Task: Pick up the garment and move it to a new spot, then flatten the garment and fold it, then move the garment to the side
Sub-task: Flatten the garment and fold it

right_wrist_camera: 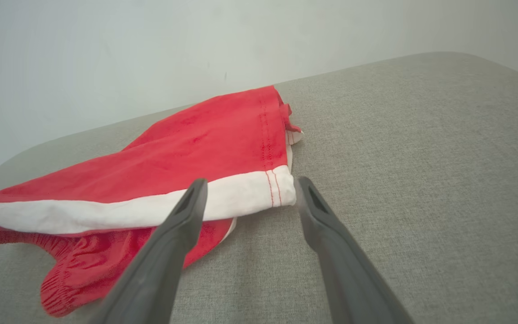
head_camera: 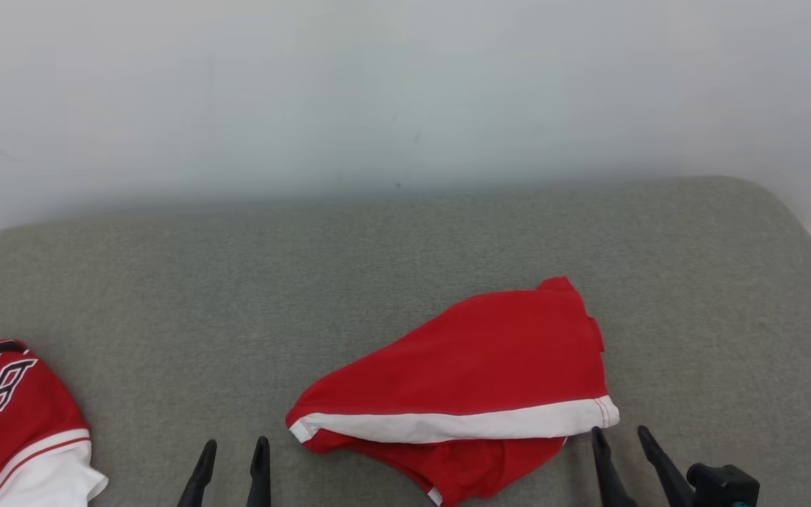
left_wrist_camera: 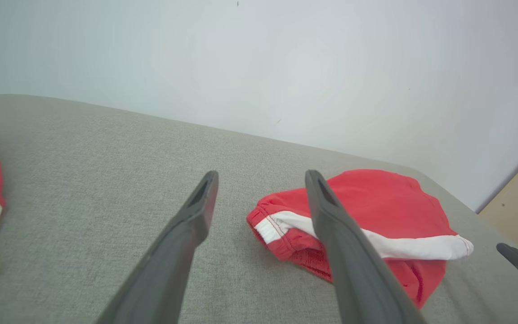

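Head view: a red garment (head_camera: 469,359), seemingly a pair of shorts, is lying loosely doubled over, right of centre on a grey padded surface (head_camera: 377,246) and near its front edge. A white band (head_camera: 462,424) is running along the garment's near side, with a gathered red edge poking out beneath it. The left gripper (head_camera: 236,442) is waiting with its fingers apart, near the cloth's left end but clear of it. The right gripper (head_camera: 619,429) is also spread and holding nothing, just beside the band's right corner. A red jersey (head_camera: 11,415) with black-and-white lettering is sitting at the far left, well apart.

Left wrist view: the left fingers are framing bare grey surface, and the garment's stitched left end is also showing in the gap between them.

Right wrist view: the right fingers are pointing at the band's red-stitched corner, which is resting flat at their tips.

The cloth is looking thin, soft and light, so it will probably sag and open when lifted. Pinching the band at both ends seems the surest hold.
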{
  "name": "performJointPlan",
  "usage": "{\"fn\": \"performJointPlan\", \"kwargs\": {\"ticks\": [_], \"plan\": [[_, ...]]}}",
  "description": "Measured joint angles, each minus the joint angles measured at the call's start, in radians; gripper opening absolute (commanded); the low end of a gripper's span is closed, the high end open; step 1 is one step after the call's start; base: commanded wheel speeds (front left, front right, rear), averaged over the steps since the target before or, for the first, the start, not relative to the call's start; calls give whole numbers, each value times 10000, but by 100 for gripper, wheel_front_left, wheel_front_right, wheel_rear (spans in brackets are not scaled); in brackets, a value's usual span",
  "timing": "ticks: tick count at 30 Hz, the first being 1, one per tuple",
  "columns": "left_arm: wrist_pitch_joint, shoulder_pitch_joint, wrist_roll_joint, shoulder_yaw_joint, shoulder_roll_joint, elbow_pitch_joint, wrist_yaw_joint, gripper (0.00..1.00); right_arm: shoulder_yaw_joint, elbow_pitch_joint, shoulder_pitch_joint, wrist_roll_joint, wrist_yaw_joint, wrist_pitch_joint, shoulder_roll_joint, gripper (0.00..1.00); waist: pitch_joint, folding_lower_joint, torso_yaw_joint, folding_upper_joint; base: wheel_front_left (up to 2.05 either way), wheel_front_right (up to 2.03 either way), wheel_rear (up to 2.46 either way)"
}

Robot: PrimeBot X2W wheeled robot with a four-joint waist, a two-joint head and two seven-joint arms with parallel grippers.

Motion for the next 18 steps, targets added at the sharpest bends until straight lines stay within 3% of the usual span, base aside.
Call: {"fn": "performJointPlan", "kwargs": {"ticks": [7, 15, 16, 17, 18], "plan": [[0, 499, 1511, 855, -963, -194, -224, 100, -407, 1396, -733, 261, 0, 0, -451, 100, 51, 0, 578, 0, 0, 0, 0], [0, 635, 2077, 792, -1168, -130, -410, 100, 33, 2648, -1354, 761, 0, 0, -736, 100, 114, 0, 927, 0, 0, 0, 0], [0, 661, 2086, 750, -1179, -107, -418, 100, 52, 2798, -1435, 817, 0, 0, -746, 96, 124, 0, 952, 0, 0, 0, 0], [2, 672, 2102, 704, -1185, -92, -424, 100, 67, 2894, -1497, 878, 0, 0, -759, 65, 137, 0, 974, 0, 0, 0, 0], [0, 672, 2127, 656, -1187, -86, -453, 100, 79, 2941, -1546, 915, 0, 0, -775, 47, 156, 0, 992, 0, 0, 0, 0]]}}
